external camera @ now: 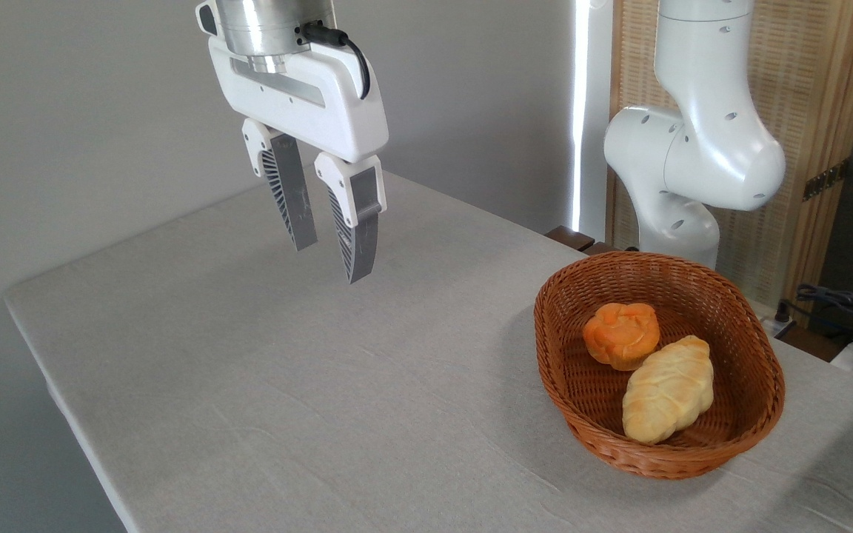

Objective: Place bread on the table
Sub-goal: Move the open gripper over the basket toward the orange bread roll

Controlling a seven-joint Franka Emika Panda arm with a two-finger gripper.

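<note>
The bread (620,334), a small round orange bun with a lobed top, lies inside a brown wicker basket (756,348) at the right of the table (286,385). It touches a pale yellow braided loaf (668,389) lying in front of it. My gripper (332,259) hangs well above the table at the upper left, far from the basket. Its two grey ribbed fingers (289,189) point down, stand apart and hold nothing.
The arm's white base column (693,148) rises behind the basket at the right. Cables (841,303) lie beyond the table's right edge. The table's left and far edges border a grey wall. Bare grey cloth spreads left of the basket.
</note>
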